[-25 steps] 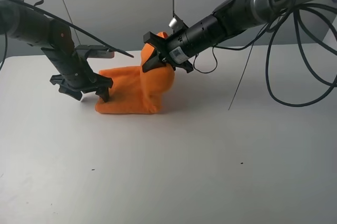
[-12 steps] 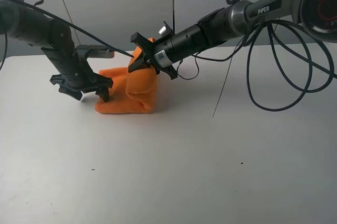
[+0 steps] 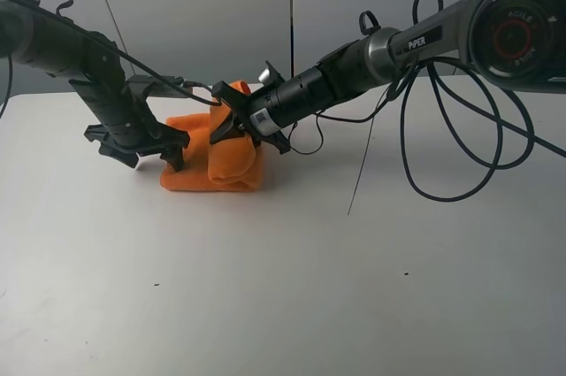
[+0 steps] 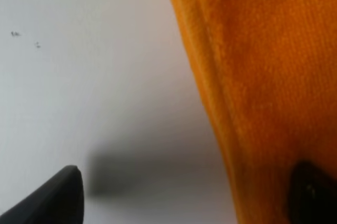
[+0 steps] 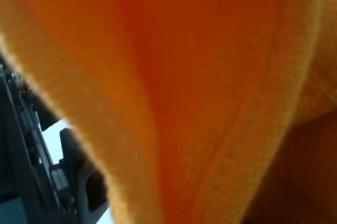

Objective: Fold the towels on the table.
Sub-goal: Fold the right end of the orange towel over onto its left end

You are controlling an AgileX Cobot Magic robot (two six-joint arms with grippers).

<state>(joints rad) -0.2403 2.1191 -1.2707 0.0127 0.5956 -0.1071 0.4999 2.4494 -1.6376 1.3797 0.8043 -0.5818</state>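
- Two grippers share this fold: the right gripper (image 3: 232, 117) is clamped on a raised edge of the orange towel (image 3: 232, 164), carrying it across toward the left side.
- The left gripper (image 3: 141, 148) stands wide open at the towel's left edge, low over the white surface (image 3: 292, 279); one finger (image 4: 310, 195) seems to rest on the cloth, holding nothing.
- The towel sits bunched near the back left of the surface, its right part rolled over itself.
- To do this well, I judge the carried edge should travel low and land square on the far hem before release.
- Risk: the doubled layer may slump unevenly.
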